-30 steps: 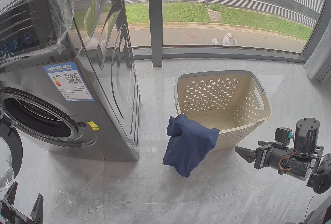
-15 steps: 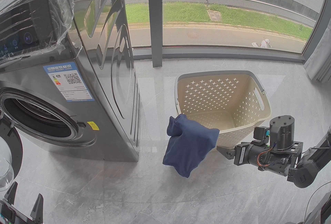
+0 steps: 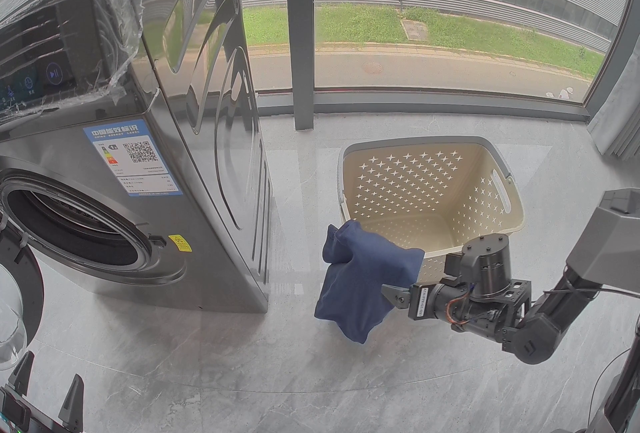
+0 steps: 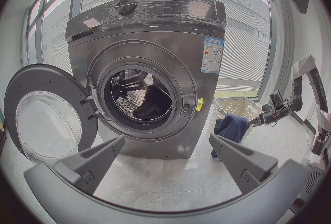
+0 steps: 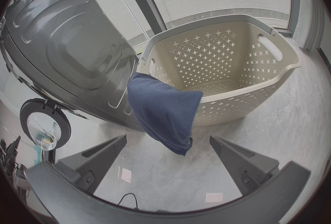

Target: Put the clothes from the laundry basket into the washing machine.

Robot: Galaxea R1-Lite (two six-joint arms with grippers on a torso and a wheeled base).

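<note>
A dark blue garment hangs over the near left corner of the cream laundry basket, trailing down outside toward the floor. My right gripper is low beside the basket's front wall, its tips at the cloth's right edge. In the right wrist view this gripper is open, with the garment just ahead of its fingers. The washing machine stands to the left, its drum open and its door swung aside. My left gripper is open, low in front of the drum.
Something dark lies inside the drum. A window wall and pillar stand behind the basket. Bare grey floor stretches between machine, basket and me. A curtain hangs at the far right.
My right arm has swung left across the basket's front, from the right edge to the hanging garment. The garment, basket and left gripper have not moved.
</note>
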